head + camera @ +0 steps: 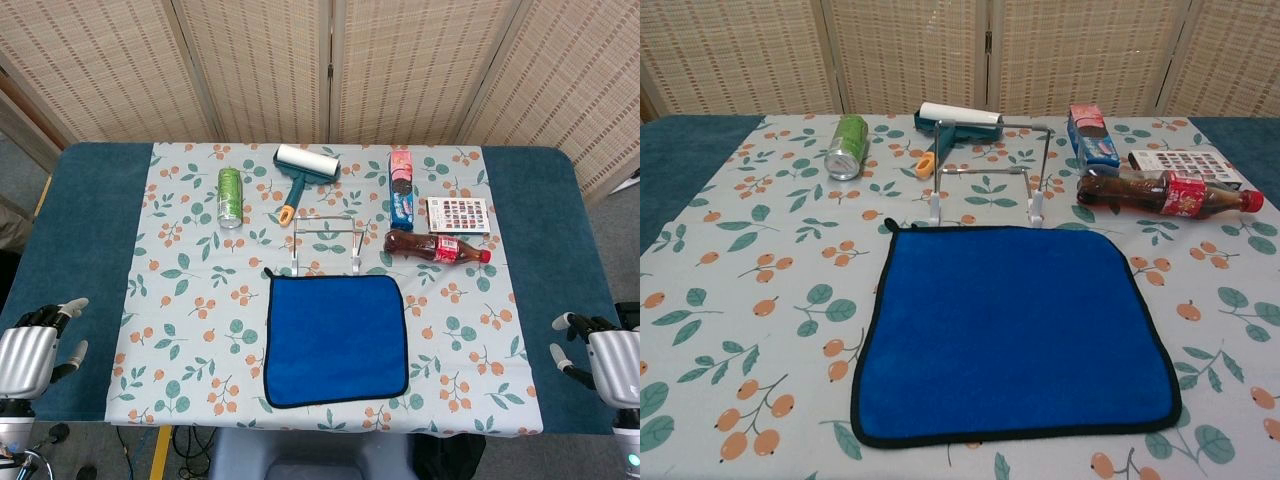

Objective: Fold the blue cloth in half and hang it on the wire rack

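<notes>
Hands, left (30, 352) and right (612, 362), seemingly open, hold nothing.

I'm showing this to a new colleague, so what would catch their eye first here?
The blue cloth lies flat and unfolded at the near middle of the floral tablecloth. Just behind it stands the wire rack, with a cola bottle lying on its side to the right.

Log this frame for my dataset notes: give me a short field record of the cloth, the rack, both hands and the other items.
cloth: blue cloth flat, unfolded, nearest the robot
rack: wire rack upright just behind the cloth, nothing on it
left hand: open, at table edge
right hand: open, at table edge
other items: green can, lint roller, cola bottle lying down, snack box, card
progress: fold not yet started
</notes>
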Controlling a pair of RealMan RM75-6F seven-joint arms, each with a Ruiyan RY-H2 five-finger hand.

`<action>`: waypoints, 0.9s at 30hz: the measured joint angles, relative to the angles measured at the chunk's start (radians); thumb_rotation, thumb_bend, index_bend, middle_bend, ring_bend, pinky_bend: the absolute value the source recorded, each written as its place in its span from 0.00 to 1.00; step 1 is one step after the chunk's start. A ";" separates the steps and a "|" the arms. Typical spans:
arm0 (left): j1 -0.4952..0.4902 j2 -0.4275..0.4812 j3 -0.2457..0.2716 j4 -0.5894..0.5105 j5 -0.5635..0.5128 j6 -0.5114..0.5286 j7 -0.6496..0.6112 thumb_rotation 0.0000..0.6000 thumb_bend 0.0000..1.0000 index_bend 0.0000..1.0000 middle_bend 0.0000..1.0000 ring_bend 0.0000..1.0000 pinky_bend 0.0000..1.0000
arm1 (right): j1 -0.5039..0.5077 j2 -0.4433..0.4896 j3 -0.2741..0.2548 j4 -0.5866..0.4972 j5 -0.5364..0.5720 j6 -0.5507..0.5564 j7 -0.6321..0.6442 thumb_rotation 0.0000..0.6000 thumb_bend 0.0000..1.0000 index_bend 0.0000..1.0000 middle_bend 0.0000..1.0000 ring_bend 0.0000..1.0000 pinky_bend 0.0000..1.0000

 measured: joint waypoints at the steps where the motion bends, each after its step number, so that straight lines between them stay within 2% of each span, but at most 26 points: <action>1: 0.000 0.000 0.001 0.000 0.001 0.000 0.000 1.00 0.34 0.23 0.36 0.29 0.34 | 0.000 0.000 0.000 0.000 0.000 0.000 0.000 1.00 0.29 0.45 0.55 0.50 0.73; 17: -0.001 0.006 0.003 0.011 0.021 0.005 -0.022 1.00 0.34 0.23 0.36 0.29 0.34 | -0.002 0.001 0.005 0.002 -0.017 0.020 0.017 1.00 0.29 0.45 0.55 0.50 0.73; 27: -0.027 0.018 0.021 0.035 0.104 -0.016 -0.091 1.00 0.34 0.24 0.36 0.29 0.34 | -0.004 0.010 -0.002 -0.008 -0.057 0.041 0.017 1.00 0.29 0.45 0.55 0.50 0.73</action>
